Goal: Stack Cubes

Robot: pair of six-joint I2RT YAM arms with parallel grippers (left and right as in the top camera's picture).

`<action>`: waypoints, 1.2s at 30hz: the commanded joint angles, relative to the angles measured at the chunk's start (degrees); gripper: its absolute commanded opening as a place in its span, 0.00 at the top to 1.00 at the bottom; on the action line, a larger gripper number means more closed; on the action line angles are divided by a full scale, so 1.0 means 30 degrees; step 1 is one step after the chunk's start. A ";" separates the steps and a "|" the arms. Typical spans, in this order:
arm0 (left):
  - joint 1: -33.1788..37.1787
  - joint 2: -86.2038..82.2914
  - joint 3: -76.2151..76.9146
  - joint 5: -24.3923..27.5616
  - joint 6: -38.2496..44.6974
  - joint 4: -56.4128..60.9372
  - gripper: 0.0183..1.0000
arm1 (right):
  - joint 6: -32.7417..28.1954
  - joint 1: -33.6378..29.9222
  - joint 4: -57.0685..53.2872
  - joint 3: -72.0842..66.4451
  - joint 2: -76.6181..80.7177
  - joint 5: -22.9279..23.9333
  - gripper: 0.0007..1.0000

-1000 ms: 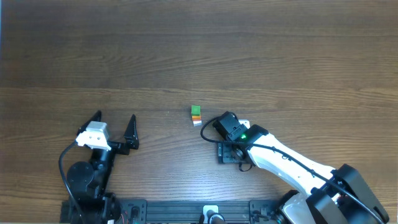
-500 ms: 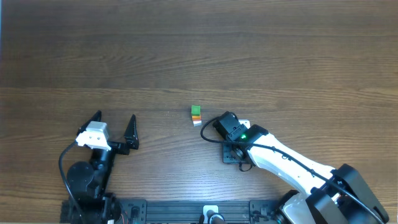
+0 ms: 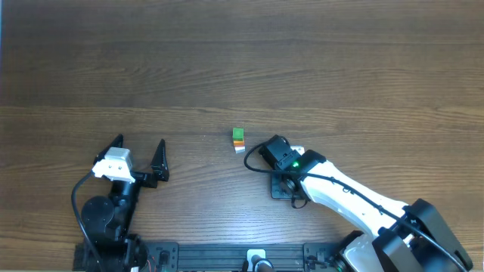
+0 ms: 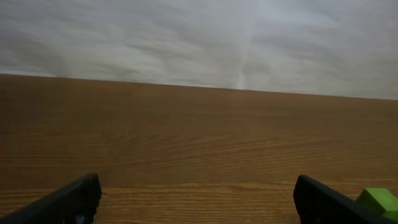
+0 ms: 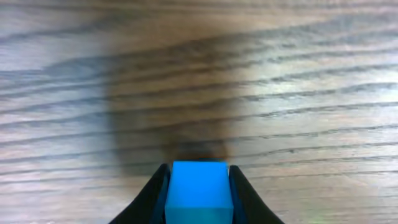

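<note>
A small stack of cubes (image 3: 239,140), green on orange on white, stands near the table's middle. Its green top cube (image 4: 379,200) peeks in at the edge of the left wrist view. My right gripper (image 3: 284,188) sits low over the wood, just right of and nearer than the stack. In its own view the right gripper (image 5: 199,182) is shut on a blue cube (image 5: 199,193), close above the table. My left gripper (image 3: 138,145) rests open at the near left, fingers spread wide with nothing between them, and shows the same way in its own view (image 4: 196,194).
Bare wooden table (image 3: 242,60) stretches far and wide around the stack. A pale backdrop (image 4: 199,37) rises behind the table's far edge in the left wrist view.
The right gripper closed its fingers a moment ago and has stayed put since. The left arm and the stack have not moved.
</note>
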 commanded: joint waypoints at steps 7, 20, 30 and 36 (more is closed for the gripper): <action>-0.0066 -0.0138 -0.0102 0.0175 0.0277 0.0015 0.00 | -0.0029 -0.0073 -0.6550 0.9224 0.0809 0.0911 0.99; -0.0073 -0.0138 -0.0102 0.0175 0.0284 0.0015 0.00 | -0.0087 0.0685 -1.1927 2.1857 0.8160 0.1180 0.99; -0.0066 -0.0138 -0.0102 0.0175 0.0277 0.0015 0.00 | 0.0357 0.0889 -1.1890 2.2775 1.0440 0.0678 0.99; -0.0073 -0.0138 -0.0102 0.0175 0.0277 0.0015 0.00 | 0.0357 0.0882 -1.1657 2.2760 1.0732 0.0685 0.99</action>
